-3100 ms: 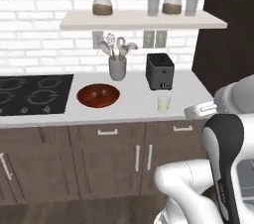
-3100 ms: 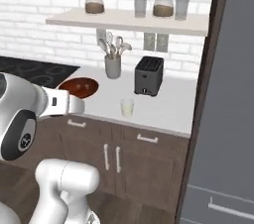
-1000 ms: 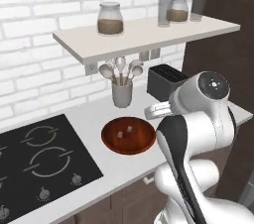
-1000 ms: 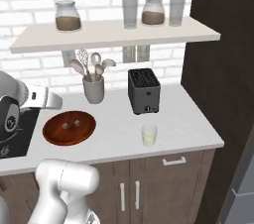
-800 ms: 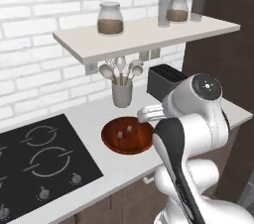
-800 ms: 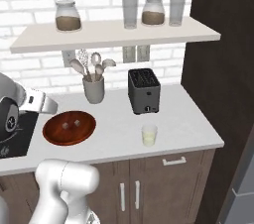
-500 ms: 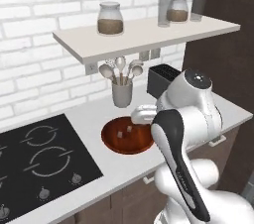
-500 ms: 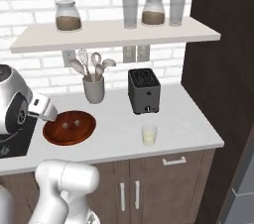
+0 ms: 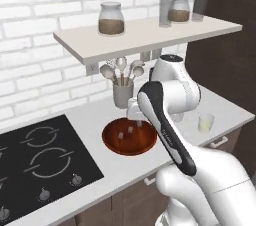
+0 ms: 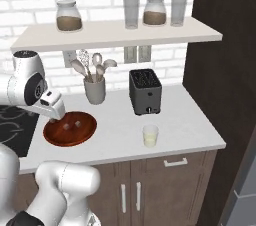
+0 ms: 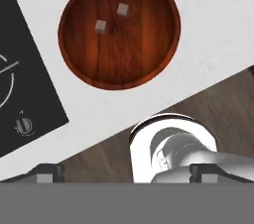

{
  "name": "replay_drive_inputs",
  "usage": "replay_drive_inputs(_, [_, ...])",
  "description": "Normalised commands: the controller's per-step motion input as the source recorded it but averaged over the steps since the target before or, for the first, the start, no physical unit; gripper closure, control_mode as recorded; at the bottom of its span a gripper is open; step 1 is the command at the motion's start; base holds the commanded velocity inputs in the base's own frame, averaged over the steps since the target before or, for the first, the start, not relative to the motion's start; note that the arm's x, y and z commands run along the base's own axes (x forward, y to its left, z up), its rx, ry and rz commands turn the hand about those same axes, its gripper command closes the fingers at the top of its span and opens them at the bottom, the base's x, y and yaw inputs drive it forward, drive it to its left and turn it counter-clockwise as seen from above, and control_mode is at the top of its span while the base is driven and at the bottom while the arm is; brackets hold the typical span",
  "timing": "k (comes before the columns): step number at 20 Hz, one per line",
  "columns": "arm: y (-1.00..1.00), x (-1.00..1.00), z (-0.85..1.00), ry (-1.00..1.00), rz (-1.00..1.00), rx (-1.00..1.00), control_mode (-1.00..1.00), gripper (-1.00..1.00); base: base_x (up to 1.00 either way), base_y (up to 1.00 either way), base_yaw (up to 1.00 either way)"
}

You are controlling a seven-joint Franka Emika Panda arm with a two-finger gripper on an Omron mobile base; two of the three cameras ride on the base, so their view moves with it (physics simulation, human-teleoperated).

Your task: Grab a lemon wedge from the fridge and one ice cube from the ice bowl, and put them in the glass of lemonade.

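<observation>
Gripper (image 11: 127, 171) jaws fully spread, we hover above the ice bowl (image 11: 79, 64), where its two close-set ice cubes (image 11: 101, 26) risk a double pick-up

No readable text, label, brand, number or sign appears on anything in these views, near the gripper or farther off.

A home kitchen, rendered. A black hob (image 9: 40, 162) is set into a pale counter (image 10: 170, 130) above wooden cupboards (image 10: 150, 190), with a toaster (image 10: 145, 91) at the counter's 12 o'clock edge. A utensil cup (image 10: 94, 90) and shelf jars (image 10: 69, 16) stand against white brick.
</observation>
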Motion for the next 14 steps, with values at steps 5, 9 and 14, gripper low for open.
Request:
replay_drive_inputs(5, [0.09, 0.31, -0.46, 0.03, -0.01, -0.09, -1.00, -1.00, 0.00, 0.00, 0.00])
replay_drive_inputs(9, [0.08, 0.23, -0.45, 0.00, 0.00, -0.06, -1.00, -1.00, 0.00, 0.00, 0.00])
replay_drive_inputs(14, [0.03, 0.25, -0.39, 0.00, -0.01, -0.02, -1.00, -1.00, 0.00, 0.00, 0.00])
